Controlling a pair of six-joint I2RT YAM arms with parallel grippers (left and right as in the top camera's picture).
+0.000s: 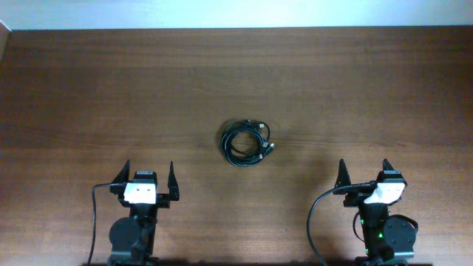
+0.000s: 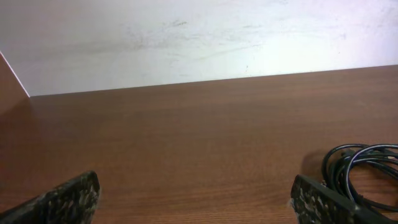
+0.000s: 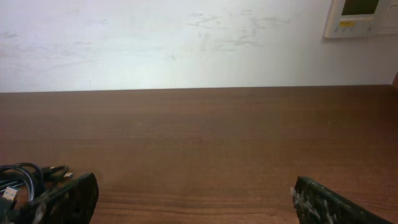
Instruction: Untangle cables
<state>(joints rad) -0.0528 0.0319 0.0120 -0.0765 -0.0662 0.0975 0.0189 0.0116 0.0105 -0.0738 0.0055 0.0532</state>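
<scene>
The left hand (image 1: 149, 164) has its two fingers (image 2: 68, 198) spread wide apart with nothing between them, raised over the near side of the desk (image 1: 89, 89). Its wrist view shows only bare wood in the gap. The right hand (image 1: 364, 162) stands the same way, fingers apart and holding nothing, at the near right of the desk.

Neither hand touches the cables (image 1: 235, 153). They lie as one small round coil of thin black cord near the middle of the desk, ahead of both hands, between them and well apart from each. Small plug ends show on the coil's right side.

From the left wrist the cables (image 2: 360, 168) sit at the lower right, just beyond that hand's right finger. From the right wrist the cables (image 3: 25, 177) sit at the lower left — partly hidden behind the left finger. A pale wall (image 3: 155, 43) rises past the desk's far edge.
</scene>
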